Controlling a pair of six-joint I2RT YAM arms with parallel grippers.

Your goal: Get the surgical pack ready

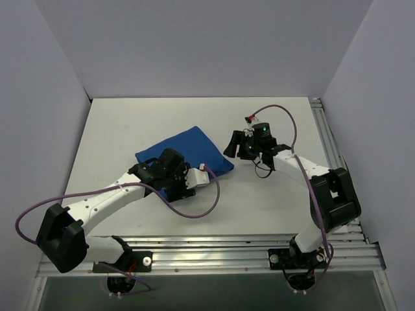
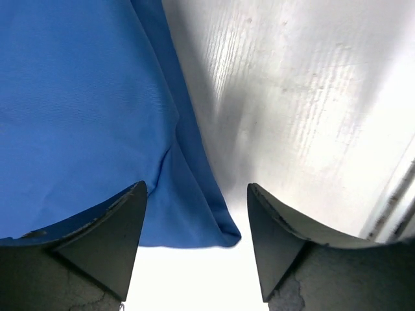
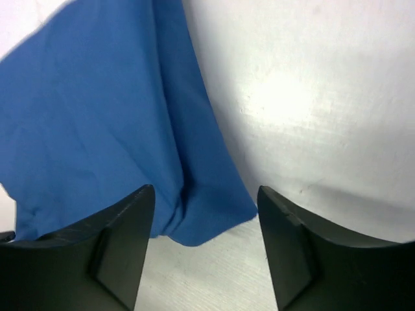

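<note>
White counter (image 1: 130,123) carries the folded blue parcel (image 1: 188,146); left pincer (image 2: 196,188) and right pincer (image 3: 205,189) both stand spread, each above a parcel corner, pinching nothing.

The left arm (image 1: 104,202) is showing white link shells between bulky black joint housings (image 1: 61,238), and the right arm (image 1: 303,170) is wearing the same colours. A purple cable (image 1: 26,219) is looping off the left arm, and a second purple cable (image 1: 285,110) is arching over the right one. A small green light (image 1: 264,128) is glowing on the right wrist, and a white block (image 1: 198,176) is sitting at the left wrist. The left tool (image 2: 198,188) is showing two dark grey, wedge-shaped fingers (image 2: 110,240) with scuffed edges. The right tool (image 3: 206,191) is showing matching matte wedges.
</note>
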